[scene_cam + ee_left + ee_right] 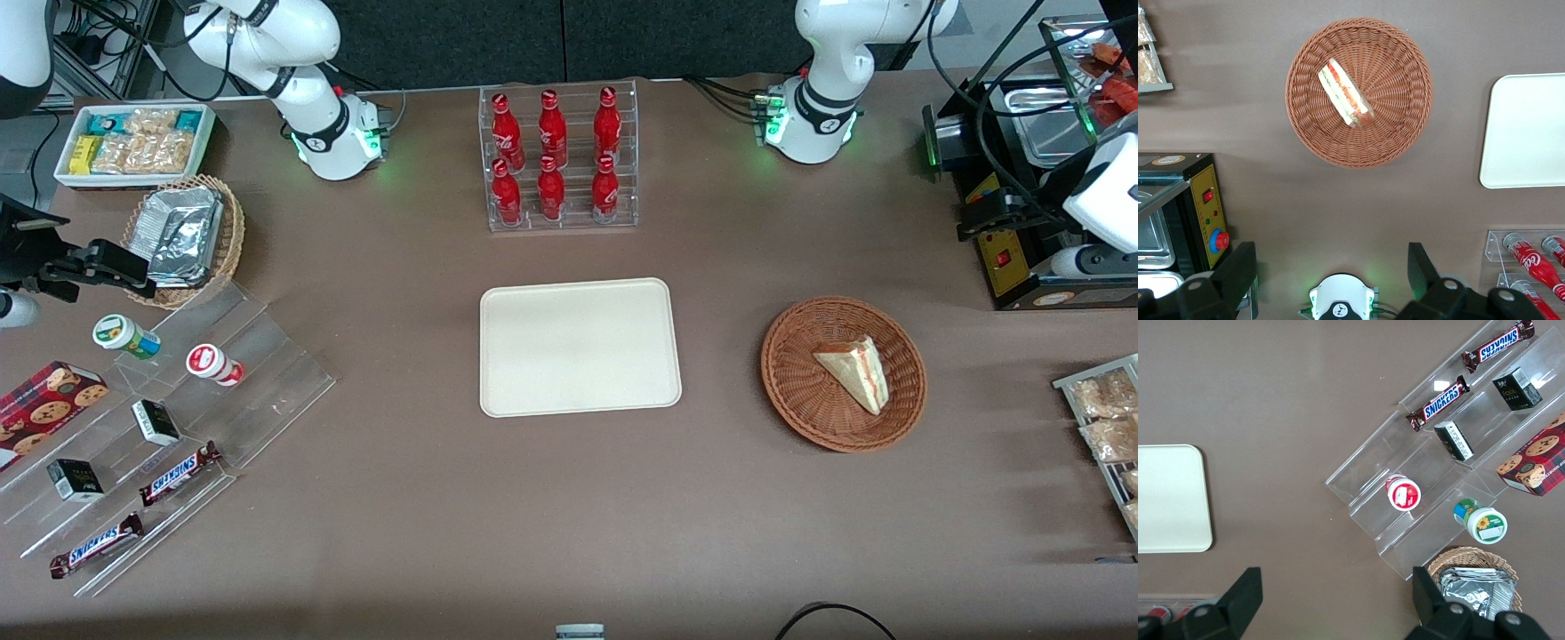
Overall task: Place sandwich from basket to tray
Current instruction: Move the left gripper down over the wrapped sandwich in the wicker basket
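Observation:
The sandwich (855, 372), a pale wedge with red-orange filling, lies in the round reddish-brown basket (791, 391) on the brown table. Both also show in the left wrist view: sandwich (1346, 95), basket (1405, 127). The cream tray (578, 347) sits bare beside the basket, toward the parked arm's end; it also shows in the left wrist view (1528, 133). My left gripper (969, 218) hangs high, open and empty, farther from the front camera than the basket and toward the working arm's end. Its fingers (1238, 267) stand wide apart, well away from the basket.
A clear rack of red bottles (558, 160) stands farther from the front camera than the tray. A black appliance (1022, 258) sits under my gripper. A wire rack of snack packets (1102, 418) lies at the working arm's end. Clear steps with snacks (169, 427) lie at the parked arm's end.

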Motion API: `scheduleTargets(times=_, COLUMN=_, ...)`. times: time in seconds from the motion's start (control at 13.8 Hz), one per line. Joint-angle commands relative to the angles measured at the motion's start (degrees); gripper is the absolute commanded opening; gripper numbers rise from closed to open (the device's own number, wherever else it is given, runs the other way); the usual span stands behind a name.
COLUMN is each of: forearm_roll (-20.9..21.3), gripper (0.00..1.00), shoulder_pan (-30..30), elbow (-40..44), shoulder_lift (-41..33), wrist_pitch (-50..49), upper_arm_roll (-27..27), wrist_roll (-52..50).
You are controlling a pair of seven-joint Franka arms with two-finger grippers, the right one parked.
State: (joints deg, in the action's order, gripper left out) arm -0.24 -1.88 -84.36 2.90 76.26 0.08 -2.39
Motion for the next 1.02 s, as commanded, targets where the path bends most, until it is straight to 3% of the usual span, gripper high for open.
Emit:
scheduleTargets(times=0.0, forearm_roll=-0.2, gripper=1.00, shoulder_pan=0.3, elbow=0.2, shoulder_lift=-0.4, wrist_pitch=-0.6, upper_arm_roll=0.0, wrist_roll=1.1)
scheduleTargets(times=0.22, forearm_roll=0.5, gripper=1.00, shoulder_pan=0.4, elbow=-0.8, shoulder_lift=1.5, wrist_pitch=1.7, upper_arm_roll=0.2, wrist_roll=0.1)
scheduleTargets(times=0.44, forearm_roll=2.8, gripper=1.00, shoulder_pan=0.5, elbow=-9.1, shoulder_lift=1.7, wrist_pitch=10.3, upper_arm_roll=0.5, wrist_roll=-1.2)
scheduleTargets(times=0.95, forearm_roll=2.8, gripper=1.00, shoulder_pan=-0.1, elbow=-28.6, shoulder_lift=1.6, wrist_pitch=35.9, upper_arm_roll=0.2, wrist_roll=-31.8)
